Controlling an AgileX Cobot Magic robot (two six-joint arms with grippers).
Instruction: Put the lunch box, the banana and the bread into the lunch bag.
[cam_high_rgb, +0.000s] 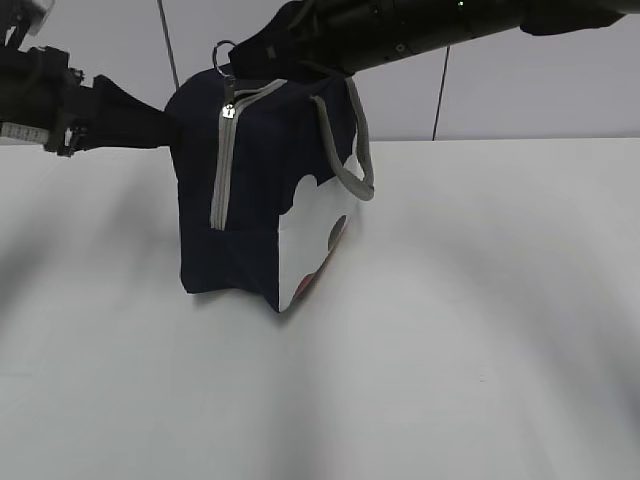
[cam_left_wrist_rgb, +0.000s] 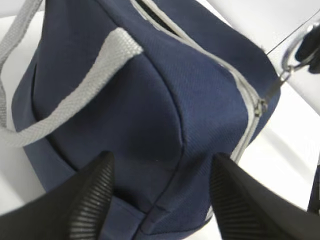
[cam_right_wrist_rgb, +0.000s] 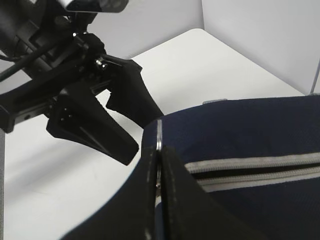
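In the exterior view the large navy-blue fabric lunch bag (cam_high_rgb: 250, 190) stands upright on the white table (cam_high_rgb: 480, 330), left of centre, its white end panel with red spots facing the camera's right and a grey webbing handle (cam_high_rgb: 352, 150) hanging down that side. The grey zipper (cam_high_rgb: 222, 160) runs up the near end and over the top, so the bag's long axis points away toward the back wall. The left gripper (cam_high_rgb: 160, 125) meets the bag's upper left corner, and the right gripper (cam_high_rgb: 235, 70) sits at the metal ring pull (cam_high_rgb: 222, 50) on top. The left wrist view adds what the outside camera hides: the two ribbed black fingers (cam_left_wrist_rgb: 92, 200) are spread wide, either side of the bag's corner, with cloth between them. The right wrist view shows the right gripper's fingers (cam_right_wrist_rgb: 172, 200) pressed together on the thin ring pull (cam_right_wrist_rgb: 159, 135), with the zipper partly parted beside them and the left gripper (cam_right_wrist_rgb: 117, 117) spread at the bag's far corner.
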